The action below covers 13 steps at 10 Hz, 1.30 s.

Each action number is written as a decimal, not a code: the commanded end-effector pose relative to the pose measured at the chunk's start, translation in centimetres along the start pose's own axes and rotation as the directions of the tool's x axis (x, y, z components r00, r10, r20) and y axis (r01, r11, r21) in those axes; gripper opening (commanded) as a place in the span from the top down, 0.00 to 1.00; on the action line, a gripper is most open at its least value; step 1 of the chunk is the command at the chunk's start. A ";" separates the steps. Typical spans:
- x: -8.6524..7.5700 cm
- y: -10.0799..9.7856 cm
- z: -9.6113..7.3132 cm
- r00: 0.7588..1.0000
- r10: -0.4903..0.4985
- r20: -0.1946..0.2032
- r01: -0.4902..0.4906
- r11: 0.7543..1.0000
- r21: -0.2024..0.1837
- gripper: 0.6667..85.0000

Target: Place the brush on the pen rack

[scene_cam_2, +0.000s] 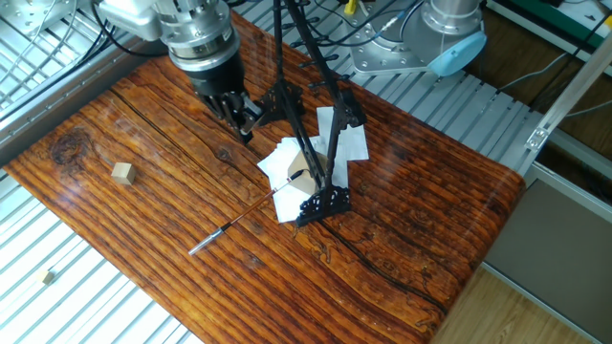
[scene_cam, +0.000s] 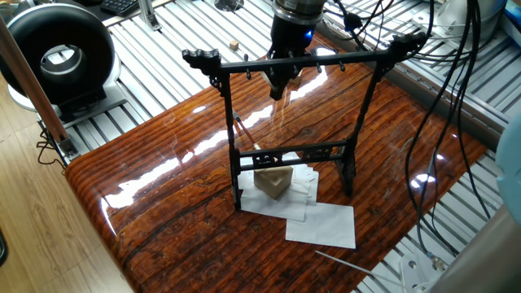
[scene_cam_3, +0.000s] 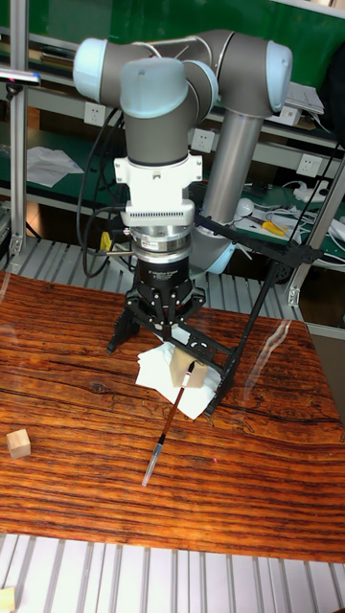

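Observation:
The pen rack (scene_cam: 293,63) is a tall black frame standing mid-table on white paper, also seen end-on (scene_cam_2: 330,119) and at an angle (scene_cam_3: 251,308). The brush (scene_cam_2: 244,217) is a thin dark stick with a silvery end, and it lies on the wood (scene_cam_3: 166,429). Its far end is propped on a tan block (scene_cam_3: 189,372) under the rack. My gripper (scene_cam_2: 244,124) hangs over the table beside one foot of the rack, apart from the brush. Its fingers meet in a point (scene_cam_3: 165,331) and hold nothing. In one fixed view the gripper (scene_cam: 278,88) shows behind the crossbar.
White paper sheets (scene_cam: 321,224) lie under and in front of the rack. A small wooden cube (scene_cam_2: 121,172) sits on the table's far side. A thin pale rod (scene_cam: 342,262) lies off the table edge. Cables hang at the right; a black round device (scene_cam: 57,53) stands at the left.

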State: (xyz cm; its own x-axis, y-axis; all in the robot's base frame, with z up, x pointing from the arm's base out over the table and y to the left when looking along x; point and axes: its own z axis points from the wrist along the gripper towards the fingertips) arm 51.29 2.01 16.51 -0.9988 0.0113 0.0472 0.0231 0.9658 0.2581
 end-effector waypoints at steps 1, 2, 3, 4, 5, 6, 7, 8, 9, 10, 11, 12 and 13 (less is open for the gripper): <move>0.4 0.9 0.0 1.000 0.015 -0.027 -0.016 0.999 -0.048 1.00; 0.5 1.1 0.2 1.000 0.013 -0.028 -0.014 0.999 -0.052 1.00; 0.4 1.4 0.5 0.999 0.016 -0.029 -0.017 0.998 -0.057 1.00; 0.3 1.4 0.6 1.000 0.013 -0.027 -0.014 0.999 -0.051 1.00; 0.3 1.6 0.6 1.000 0.017 -0.024 -0.018 0.998 -0.061 1.00; 0.2 1.5 0.5 1.000 0.014 -0.024 -0.016 0.998 -0.055 1.00; 0.3 1.3 0.5 1.000 0.015 -0.027 -0.016 0.999 -0.051 1.00; 0.3 1.3 0.5 1.000 0.011 -0.028 -0.013 0.999 -0.051 1.00; 0.4 1.5 0.5 1.000 0.009 -0.028 -0.011 0.998 -0.057 1.00; 0.6 1.5 0.5 0.999 0.010 -0.036 -0.012 0.998 -0.060 1.00; 1.1 1.6 0.5 0.998 0.005 -0.056 -0.008 0.998 -0.061 1.00; 1.6 1.9 0.4 0.997 0.003 -0.078 -0.009 0.997 -0.075 1.00; 1.9 2.2 0.4 0.996 0.007 -0.089 -0.015 0.996 -0.086 1.00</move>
State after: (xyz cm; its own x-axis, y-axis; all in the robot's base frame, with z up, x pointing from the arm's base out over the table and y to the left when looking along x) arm 50.06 3.54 16.31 -0.9941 0.0010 0.1084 0.0347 0.9503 0.3094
